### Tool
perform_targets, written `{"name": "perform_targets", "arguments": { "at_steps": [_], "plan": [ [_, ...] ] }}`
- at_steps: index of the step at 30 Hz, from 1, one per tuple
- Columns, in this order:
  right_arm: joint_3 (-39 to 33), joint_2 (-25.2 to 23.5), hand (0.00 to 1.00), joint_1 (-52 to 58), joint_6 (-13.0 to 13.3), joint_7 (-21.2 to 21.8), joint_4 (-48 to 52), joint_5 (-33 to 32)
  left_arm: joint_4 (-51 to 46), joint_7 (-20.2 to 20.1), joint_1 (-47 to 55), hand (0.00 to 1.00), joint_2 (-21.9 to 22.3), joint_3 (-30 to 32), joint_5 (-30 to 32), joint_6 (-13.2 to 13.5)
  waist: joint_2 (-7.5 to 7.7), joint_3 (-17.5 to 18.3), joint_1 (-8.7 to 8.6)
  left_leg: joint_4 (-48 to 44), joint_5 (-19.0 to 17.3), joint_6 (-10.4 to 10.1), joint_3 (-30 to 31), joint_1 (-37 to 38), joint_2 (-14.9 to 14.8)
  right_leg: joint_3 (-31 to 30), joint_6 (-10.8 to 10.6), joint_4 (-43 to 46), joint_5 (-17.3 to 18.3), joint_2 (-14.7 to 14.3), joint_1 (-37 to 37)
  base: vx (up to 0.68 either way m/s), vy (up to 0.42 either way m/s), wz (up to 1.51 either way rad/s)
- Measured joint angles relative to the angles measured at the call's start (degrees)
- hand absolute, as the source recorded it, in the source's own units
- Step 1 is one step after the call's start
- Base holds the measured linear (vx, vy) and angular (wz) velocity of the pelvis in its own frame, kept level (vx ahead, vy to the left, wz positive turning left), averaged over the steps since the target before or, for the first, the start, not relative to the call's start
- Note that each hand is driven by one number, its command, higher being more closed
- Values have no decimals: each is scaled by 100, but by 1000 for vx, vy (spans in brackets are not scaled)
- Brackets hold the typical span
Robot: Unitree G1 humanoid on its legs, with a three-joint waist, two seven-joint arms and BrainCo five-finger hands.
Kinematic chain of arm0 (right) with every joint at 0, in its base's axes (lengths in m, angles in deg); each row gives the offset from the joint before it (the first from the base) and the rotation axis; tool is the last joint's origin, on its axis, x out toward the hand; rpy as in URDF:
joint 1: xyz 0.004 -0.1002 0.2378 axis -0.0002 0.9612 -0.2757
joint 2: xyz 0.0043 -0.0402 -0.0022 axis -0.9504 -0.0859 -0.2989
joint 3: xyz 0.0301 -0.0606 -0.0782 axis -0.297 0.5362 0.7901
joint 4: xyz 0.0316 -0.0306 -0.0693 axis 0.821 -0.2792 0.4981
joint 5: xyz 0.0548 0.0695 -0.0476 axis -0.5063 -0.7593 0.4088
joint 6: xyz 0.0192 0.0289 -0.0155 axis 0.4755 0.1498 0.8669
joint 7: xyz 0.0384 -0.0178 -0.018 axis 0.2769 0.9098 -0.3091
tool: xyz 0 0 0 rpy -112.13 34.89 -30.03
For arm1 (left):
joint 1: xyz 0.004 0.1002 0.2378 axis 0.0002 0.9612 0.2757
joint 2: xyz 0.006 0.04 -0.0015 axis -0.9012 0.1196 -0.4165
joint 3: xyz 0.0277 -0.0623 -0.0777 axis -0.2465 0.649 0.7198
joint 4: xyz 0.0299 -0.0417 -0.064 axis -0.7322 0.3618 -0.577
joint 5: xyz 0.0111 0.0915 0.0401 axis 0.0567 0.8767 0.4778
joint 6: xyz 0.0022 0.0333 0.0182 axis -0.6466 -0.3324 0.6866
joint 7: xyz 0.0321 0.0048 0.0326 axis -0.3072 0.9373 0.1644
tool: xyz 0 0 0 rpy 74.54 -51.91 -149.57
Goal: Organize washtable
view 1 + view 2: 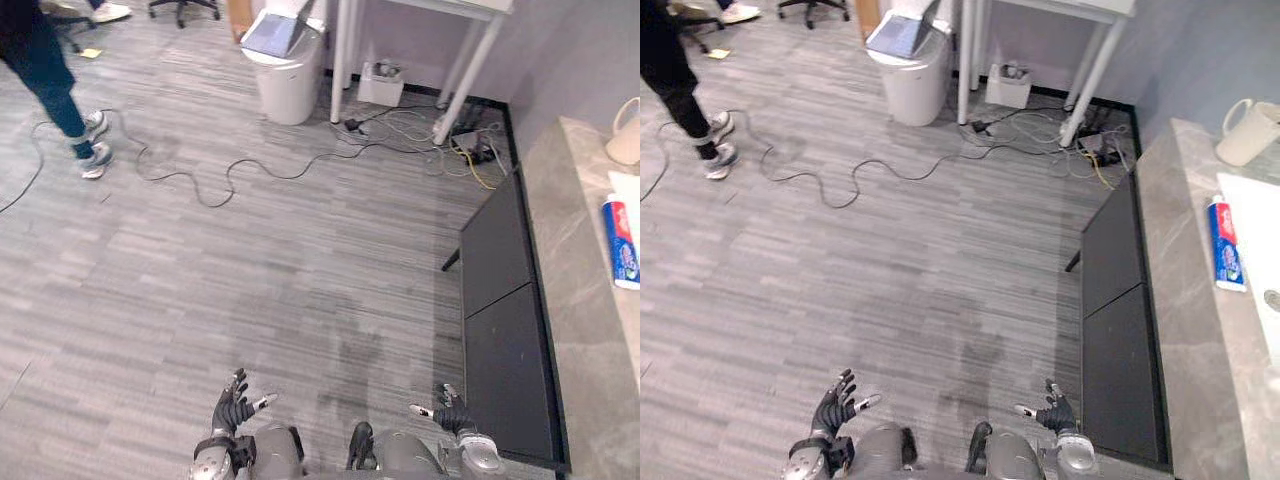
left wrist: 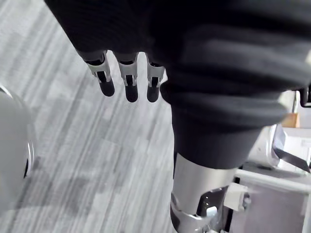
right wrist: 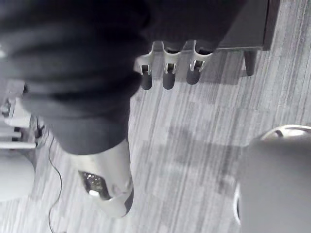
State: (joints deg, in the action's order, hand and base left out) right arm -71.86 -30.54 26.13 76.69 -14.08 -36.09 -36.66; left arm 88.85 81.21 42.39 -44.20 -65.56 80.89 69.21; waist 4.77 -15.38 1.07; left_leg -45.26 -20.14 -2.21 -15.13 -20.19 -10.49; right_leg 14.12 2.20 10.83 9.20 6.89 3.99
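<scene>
Left hand (image 1: 233,405) and right hand (image 1: 455,415) hang low over the floor (image 1: 250,260), fingers spread, empty. Toothpaste tube (image 1: 622,240) lies far right on the surface (image 1: 575,230), long axis near-to-far; right hand's nearer.

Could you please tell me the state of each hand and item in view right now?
Left hand: open, holding nothing.
Right hand: open, holding nothing.
Toothpaste tube: lying flat on the washtable.
Mug: standing upright on the washtable.
Cabinet doors: shut.
</scene>
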Motion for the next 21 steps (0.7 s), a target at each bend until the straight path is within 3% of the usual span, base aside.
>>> {"name": "perform_targets", "arguments": {
  "at_steps": [1, 2, 3, 4, 5, 6, 7, 8, 10, 11, 12, 13, 15, 16, 19, 20, 21],
  "plan": [
    [-34, -5, 0, -93, 3, 1, -84, -18, 2, 0, 0, 0, 5, 52, 0, 0, -3, -29, 12, 468, 78, -57, 116, -124, 56, -64, -41, 9, 22, 64, 10, 365, 323, -77],
    [-132, 66, 0, -186, 17, 0, -172, -41, 3, 0, 25, 0, 60, 110, 1, 0, -148, -25, 73, 2146, 893, -138, 530, 6, 86, -218, -425, 21, 119, 107, 47, 374, 382, -91],
    [-102, -49, 0, -242, -8, -13, -263, -42, 114, 17, -20, 0, 58, 246, -1, -29, 10, -122, 136, 2325, 1620, 173, 116, 346, 185, -362, -748, -61, 280, 243, 207, 373, 355, -86],
    [4, -61, 0, -222, 6, 19, -223, -39, 108, 58, -53, 0, 58, 342, -5, -25, -4, -123, 136, 2298, 1575, 141, 76, 381, 176, -350, -764, -85, 290, 165, 194, 338, 251, -78],
    [134, -109, 0, -212, 17, 39, -143, -39, 39, 99, -38, 0, -21, 419, -10, 12, -8, -139, 186, 1800, 1521, 71, 245, 303, 82, -413, -638, -123, 119, -76, 170, 251, 109, -88],
    [120, -140, 0, -167, 55, 18, -83, -38, 42, 120, -17, 0, -91, 418, -10, 15, 65, -135, 306, 1041, 1404, 23, 413, 104, 125, -421, -543, -79, -144, -105, 249, 237, 97, -111],
    [115, -90, 0, -130, 62, 14, -73, -34, 43, 121, 19, 0, -79, 422, -9, 19, 65, -82, 321, 1061, 1187, -137, 607, 125, 234, -538, -600, -34, -107, -46, 265, 203, 157, -134],
    [107, 67, 0, -72, 76, 13, 65, -16, -3, 122, 194, 0, 112, 377, 3, 27, -224, 74, 291, 1569, 819, 32, 850, 375, 211, -766, -754, 220, 15, -127, 172, 172, 193, -115],
    [128, -35, 0, -78, 108, 36, 75, 64, 74, 118, 181, 0, -12, 310, 5, 26, 9, 14, 279, 1569, 505, 188, 339, 752, 277, -954, -1023, 1310, 302, 253, -245, 148, 186, -115],
    [132, -95, 0, -34, 96, 44, 77, 102, 116, 116, 189, 0, -83, 242, 5, 20, 99, 49, 268, 1667, 425, 251, 136, 932, 312, -881, -1130, 1975, 233, 420, -595, 210, 181, -118],
    [142, -162, 0, 59, 90, 52, 68, 167, 176, 113, 200, 0, -167, 176, 11, 8, 179, 66, 218, 1943, 377, 294, -143, 1350, 388, -547, -1033, 2785, -122, 746, -957, 208, 145, -94],
    [155, -184, 0, 121, 80, 56, 40, 206, 175, 117, 251, 0, -170, 171, 11, 12, 174, 64, 149, 2124, 352, 317, -261, 1616, 402, -308, -918, 3099, -269, 883, -1048, 233, 128, -76],
    [267, -186, 0, 148, 41, 57, 9, 234, 180, 122, 321, 0, -226, 186, 11, 11, 229, 104, 34, 2402, 349, 278, -479, 1992, 365, 146, -708, 3414, -53, 997, -1183, 211, 48, -61],
    [306, -174, 0, 104, 51, 54, 13, 318, 196, 119, 342, 0, -291, 194, 12, 12, 228, 117, -38, 2565, 410, 321, -699, 2205, 299, 695, -605, 3403, 188, 1020, -1322, 261, 34, -82],
    [359, -108, 0, -110, 52, 57, -115, 404, 325, 114, 283, 0, -319, 217, 11, 18, 96, 147, -50, 2749, 421, 306, -1238, 2420, 106, 2346, -474, 2426, 298, 867, -1650, 245, 9, -98],
    [359, -93, 0, -184, 51, 58, -161, 417, 405, 110, 190, 0, -317, 207, 12, 14, 52, 120, -64, 2776, 422, 304, -1342, 2463, 70, 2662, -337, 1926, 207, 710, -1725, 255, -43, -89],
    [360, -85, 0, -183, 51, 58, -166, 423, 530, 110, 71, 0, -324, 200, 11, 9, 45, 115, -69, 2828, 443, 252, -1447, 2573, 88, 2854, -115, 1059, -139, 457, -1742, 261, -56, -60]
  ]
}}
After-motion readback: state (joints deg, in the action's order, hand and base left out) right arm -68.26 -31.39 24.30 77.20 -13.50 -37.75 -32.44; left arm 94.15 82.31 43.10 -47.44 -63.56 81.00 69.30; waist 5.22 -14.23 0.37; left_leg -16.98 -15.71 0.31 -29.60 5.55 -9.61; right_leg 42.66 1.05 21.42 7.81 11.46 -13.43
